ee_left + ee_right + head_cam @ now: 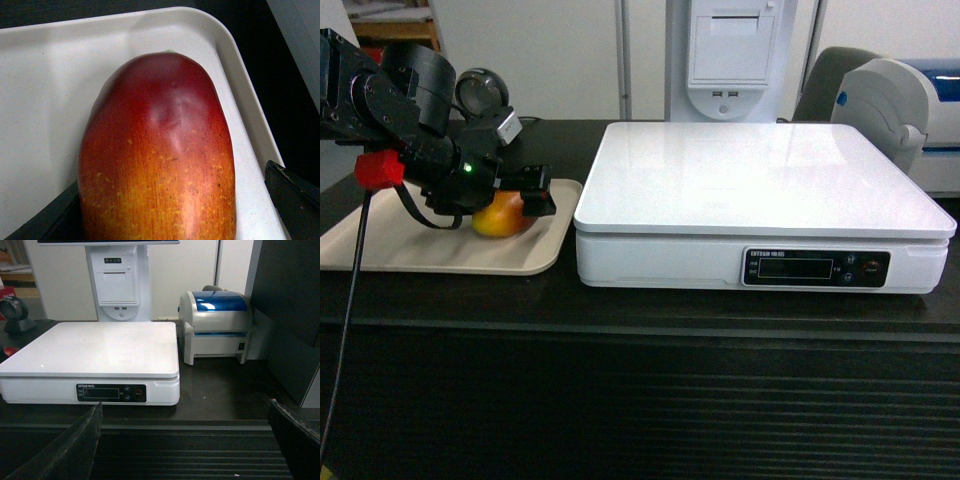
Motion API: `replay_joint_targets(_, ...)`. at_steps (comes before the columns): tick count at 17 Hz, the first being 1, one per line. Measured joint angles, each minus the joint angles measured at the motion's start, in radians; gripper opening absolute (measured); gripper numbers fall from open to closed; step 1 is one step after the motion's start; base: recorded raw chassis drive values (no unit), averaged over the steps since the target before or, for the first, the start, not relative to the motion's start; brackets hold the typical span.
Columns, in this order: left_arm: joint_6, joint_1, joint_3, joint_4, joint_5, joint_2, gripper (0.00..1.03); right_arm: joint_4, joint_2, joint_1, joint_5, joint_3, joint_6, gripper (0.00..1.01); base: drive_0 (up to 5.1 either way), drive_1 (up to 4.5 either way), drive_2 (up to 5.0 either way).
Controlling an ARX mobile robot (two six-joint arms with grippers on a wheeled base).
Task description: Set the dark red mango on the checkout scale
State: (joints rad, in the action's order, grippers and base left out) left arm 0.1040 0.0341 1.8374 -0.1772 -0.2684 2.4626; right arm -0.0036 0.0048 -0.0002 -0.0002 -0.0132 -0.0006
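The dark red mango (160, 150) lies on a beige tray (45, 90), its red end pointing away from the wrist camera and its orange end near it. My left gripper (170, 215) is open and straddles the mango. The left finger sits close against the fruit and the right finger (295, 200) stands apart from it. In the head view the mango (498, 217) shows under the left gripper (525, 200), left of the white scale (760, 185) on the dark checkout (640, 330). My right gripper (185, 440) is open and empty, in front of the counter's ribbed face, facing the scale (95, 347).
The tray (380, 250) lies at the counter's left end, beside the scale. A round barcode scanner (480, 92) stands behind the tray. A white and blue label printer (900, 100) sits right of the scale, and a receipt kiosk (730, 50) stands behind it.
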Motion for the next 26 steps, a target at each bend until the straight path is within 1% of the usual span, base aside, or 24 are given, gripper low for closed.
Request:
replay_joint_targets(1, 0.005, 0.0, -0.006, 0.008, 0.002, 0.0, 0.92, 0.0, 0.0, 0.0, 0.0, 0.0, 0.0, 0.98, 0.0, 0.0, 0.0)
replay_joint_targets(4, 0.028, -0.001, -0.048, 0.03, 0.01, -0.008, 0.64, 0.0, 0.0, 0.0, 0.0, 0.0, 0.0, 0.98, 0.0, 0.0, 0.0)
replay_joint_targets(5, 0.03, -0.002, -0.053, 0.027, 0.013, -0.015, 0.6, 0.0, 0.0, 0.0, 0.0, 0.0, 0.0, 0.98, 0.0, 0.0, 0.0)
replay_joint_targets(6, 0.032, -0.006, -0.065, 0.027, 0.017, -0.027, 0.58, 0.0, 0.0, 0.0, 0.0, 0.0, 0.0, 0.98, 0.0, 0.0, 0.0)
replay_joint_targets(10, 0.035, -0.024, -0.111, 0.058, 0.029, -0.094, 0.57, 0.0, 0.0, 0.0, 0.0, 0.0, 0.0, 0.98, 0.0, 0.0, 0.0)
replay_joint_targets(12, 0.034, -0.023, -0.125, 0.082, 0.039, -0.187, 0.57, 0.0, 0.0, 0.0, 0.0, 0.0, 0.0, 0.98, 0.0, 0.0, 0.0)
replay_joint_targets(14, 0.019, 0.0, -0.125, 0.096, 0.043, -0.255, 0.57, 0.0, 0.0, 0.0, 0.0, 0.0, 0.0, 0.98, 0.0, 0.0, 0.0)
replay_joint_targets(17, 0.003, 0.031, -0.12, 0.099, 0.043, -0.287, 0.57, 0.0, 0.0, 0.0, 0.0, 0.0, 0.0, 0.98, 0.0, 0.0, 0.0)
replay_joint_targets(19, -0.031, 0.128, -0.094, 0.099, 0.043, -0.309, 0.57, 0.0, 0.0, 0.0, 0.0, 0.0, 0.0, 0.98, 0.0, 0.0, 0.0)
replay_joint_targets(21, -0.066, 0.232, -0.076, 0.079, 0.057, -0.303, 0.57, 0.0, 0.0, 0.0, 0.0, 0.0, 0.0, 0.98, 0.0, 0.0, 0.0)
replay_joint_targets(22, -0.099, 0.283, -0.055, 0.072, 0.063, -0.288, 0.57, 0.0, 0.0, 0.0, 0.0, 0.0, 0.0, 0.98, 0.0, 0.0, 0.0)
replay_joint_targets(23, -0.128, 0.314, -0.034, 0.07, 0.065, -0.274, 0.57, 0.0, 0.0, 0.0, 0.0, 0.0, 0.0, 0.98, 0.0, 0.0, 0.0)
replay_joint_targets(24, -0.192, 0.375, -0.002, 0.046, 0.094, -0.241, 0.57, 0.0, 0.0, 0.0, 0.0, 0.0, 0.0, 0.98, 0.0, 0.0, 0.0)
replay_joint_targets(25, -0.22, 0.403, 0.024, 0.025, 0.108, -0.215, 0.57, 0.0, 0.0, 0.0, 0.0, 0.0, 0.0, 0.98, 0.0, 0.0, 0.0)
replay_joint_targets(26, -0.237, 0.417, 0.042, 0.011, 0.123, -0.197, 0.57, 0.0, 0.0, 0.0, 0.0, 0.0, 0.0, 0.98, 0.0, 0.0, 0.0)
